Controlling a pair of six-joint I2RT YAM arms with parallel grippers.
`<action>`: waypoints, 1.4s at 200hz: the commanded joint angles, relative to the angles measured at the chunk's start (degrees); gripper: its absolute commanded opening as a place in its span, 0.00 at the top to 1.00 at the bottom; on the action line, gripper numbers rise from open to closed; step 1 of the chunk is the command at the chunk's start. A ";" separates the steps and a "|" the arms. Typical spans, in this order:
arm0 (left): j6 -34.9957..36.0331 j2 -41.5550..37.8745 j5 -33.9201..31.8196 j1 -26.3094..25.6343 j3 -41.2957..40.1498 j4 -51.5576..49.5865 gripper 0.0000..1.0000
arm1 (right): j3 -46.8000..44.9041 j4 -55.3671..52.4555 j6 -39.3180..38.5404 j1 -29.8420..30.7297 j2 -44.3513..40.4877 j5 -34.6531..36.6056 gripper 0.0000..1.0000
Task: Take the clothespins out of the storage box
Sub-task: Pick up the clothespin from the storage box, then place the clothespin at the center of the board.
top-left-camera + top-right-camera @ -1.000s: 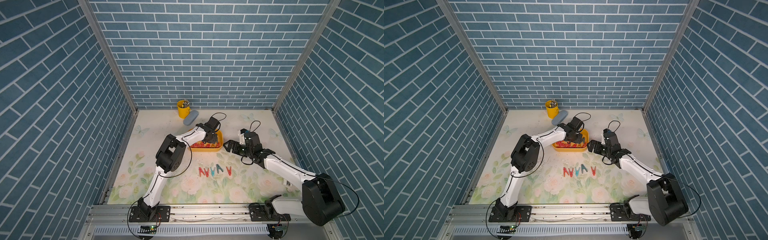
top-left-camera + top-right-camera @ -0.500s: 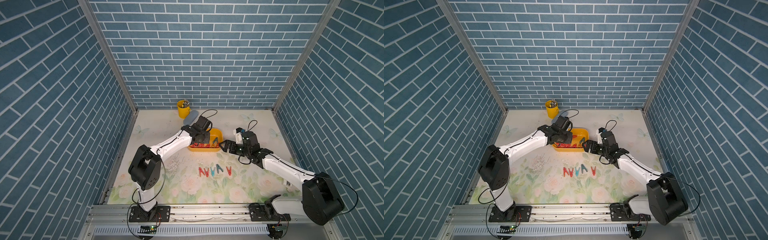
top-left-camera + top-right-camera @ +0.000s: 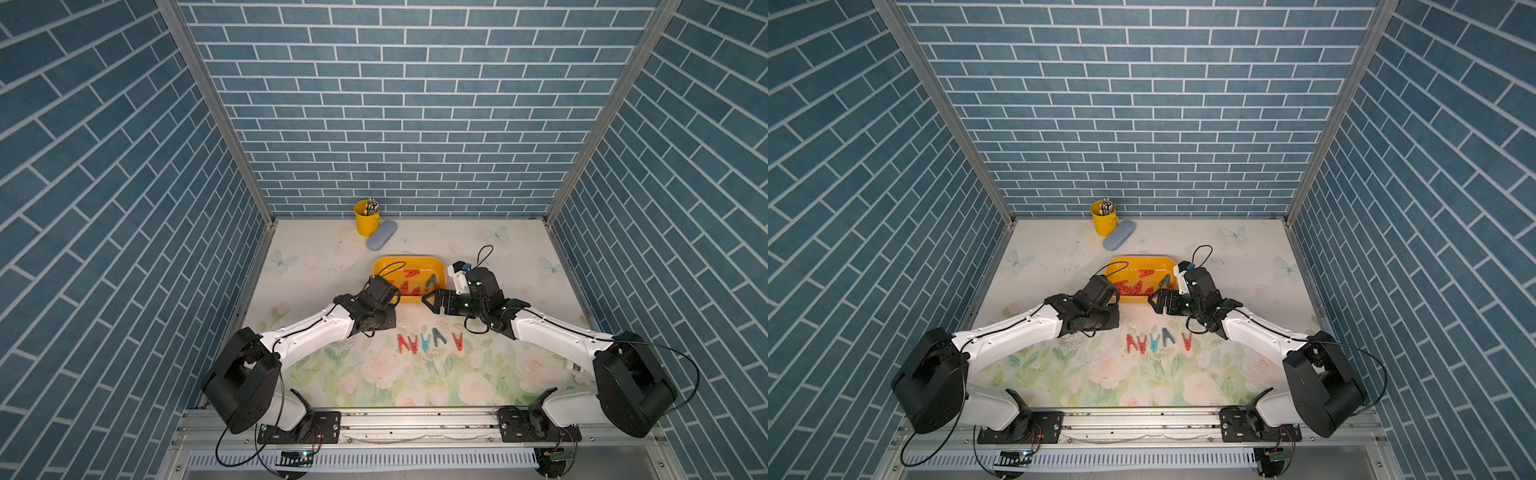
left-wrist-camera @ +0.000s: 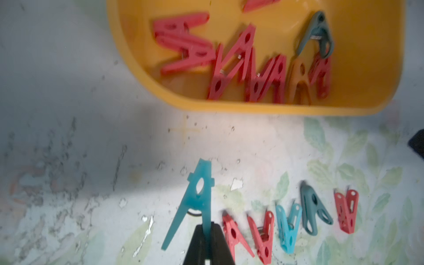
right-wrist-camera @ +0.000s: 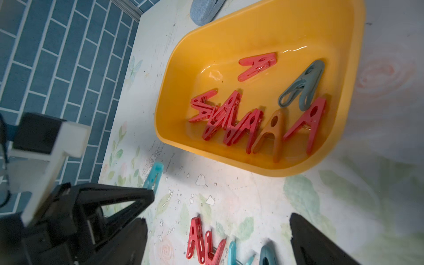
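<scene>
The yellow-orange storage box (image 3: 409,261) (image 3: 1142,261) sits mid-table. It holds several clothespins: red ones (image 5: 257,65), an orange one (image 5: 271,130) and a grey-teal one (image 5: 302,85). My left gripper (image 4: 207,226) is shut on one leg of a teal-blue clothespin (image 4: 197,202), held over the table in front of the box. In a top view the left gripper (image 3: 380,318) is at the box's front-left corner. A row of red and blue clothespins (image 3: 430,338) (image 4: 289,220) lies on the table. My right gripper (image 3: 432,301) (image 5: 220,241) is open and empty by the box's front-right corner, above that row.
A yellow pen cup (image 3: 366,218) and a grey-blue oval case (image 3: 381,241) stand behind the box near the back wall. Blue brick walls close in three sides. A metal rail (image 3: 415,419) with both arm bases runs along the front edge.
My left gripper has drawn back out of the box towards the front left, carrying the teal-blue clothespin. The right gripper, still open, has shifted a little left towards the box.
</scene>
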 commanded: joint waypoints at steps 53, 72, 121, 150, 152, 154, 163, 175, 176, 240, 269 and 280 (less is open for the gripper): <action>-6.59 1.01 -0.60 -7.64 -7.12 5.40 0.90 | 0.94 0.91 0.35 1.88 0.08 1.56 0.01; -7.29 1.54 -0.39 -9.10 -8.13 6.13 0.90 | 0.82 0.71 0.54 2.10 -0.26 1.85 0.01; -6.33 3.73 -1.26 -9.31 -8.15 5.12 0.89 | 0.54 0.16 0.85 2.45 -0.80 2.85 0.01; -5.58 3.20 -1.29 -9.31 -7.67 4.09 0.70 | 1.09 -1.10 0.47 2.54 -0.64 4.20 0.01; -5.53 3.11 -1.37 -9.29 -7.55 3.93 0.69 | 1.21 -1.18 0.40 2.61 -0.56 4.33 0.01; -5.47 2.99 -1.46 -9.31 -7.47 3.76 0.69 | 1.35 -1.35 0.31 2.62 -0.47 4.43 0.01; -5.13 2.40 -1.95 -9.31 -6.87 3.12 0.66 | 2.03 -2.22 0.03 2.63 -0.04 5.11 0.01; -4.52 1.75 -2.52 -9.23 -5.78 2.01 0.64 | 3.31 -3.61 -0.47 2.61 0.64 6.42 0.01; -4.50 1.72 -2.58 -9.23 -5.69 1.92 0.64 | 3.42 -3.75 -0.49 2.62 0.67 6.60 0.01; -0.87 -2.92 -2.47 -5.18 1.38 -0.81 0.28 | 14.95 -13.30 -5.30 2.62 8.66 16.03 0.12; 0.93 -4.44 -2.11 -2.68 4.24 -1.43 0.04 | 22.15 -18.35 -6.46 2.63 14.65 19.92 0.31; 1.51 -5.02 -1.64 -1.53 4.93 -1.28 0.01 | 24.87 -20.37 -6.66 2.62 16.97 21.45 0.39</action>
